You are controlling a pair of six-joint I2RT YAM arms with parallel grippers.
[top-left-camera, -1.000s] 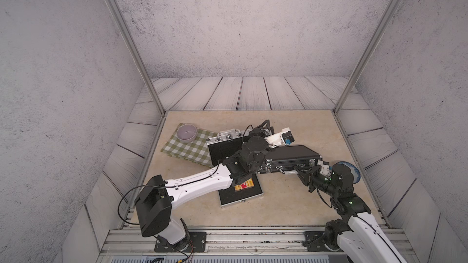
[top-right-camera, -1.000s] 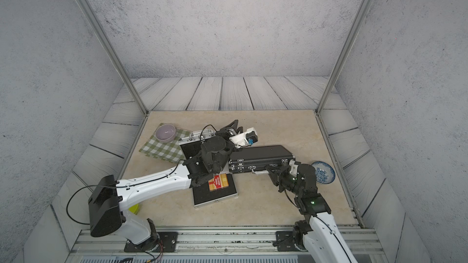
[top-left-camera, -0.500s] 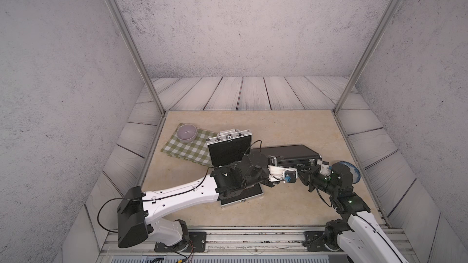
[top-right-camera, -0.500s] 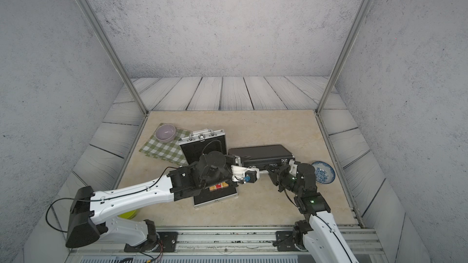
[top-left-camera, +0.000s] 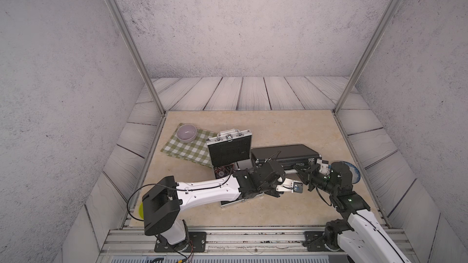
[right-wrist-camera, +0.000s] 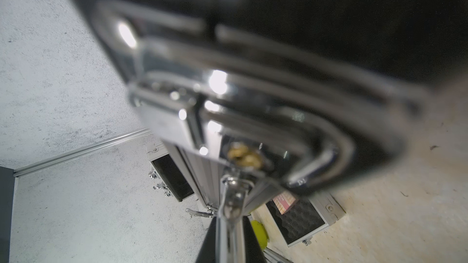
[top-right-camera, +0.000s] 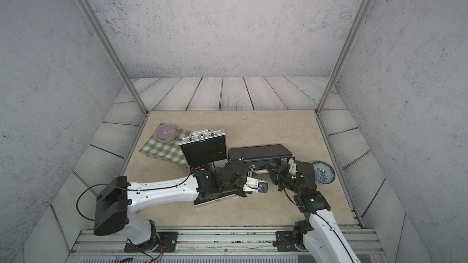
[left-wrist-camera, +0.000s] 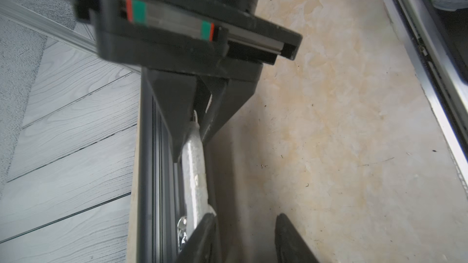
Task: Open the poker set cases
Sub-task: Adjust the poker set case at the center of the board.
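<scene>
Beyond the right gripper [top-left-camera: 298, 167] — the black case [top-left-camera: 283, 151], handle [left-wrist-camera: 193, 163] pinched.

The worktop [top-left-camera: 278, 127] is a beige, marbled slab with grey planks along its left, right and far sides and a metal rail along its near edge. A green checked cloth [top-left-camera: 187, 148] lies at the far left. Just right of it stands a silver case [top-left-camera: 229, 150], base flat on the worktop and lid upright. A black case [top-left-camera: 283, 153] lies shut to its right. A blue patterned plate [top-right-camera: 323, 175] lies by the right edge. A yellow-green thing [top-left-camera: 140, 211], partly hidden, lies at the near left corner.
</scene>
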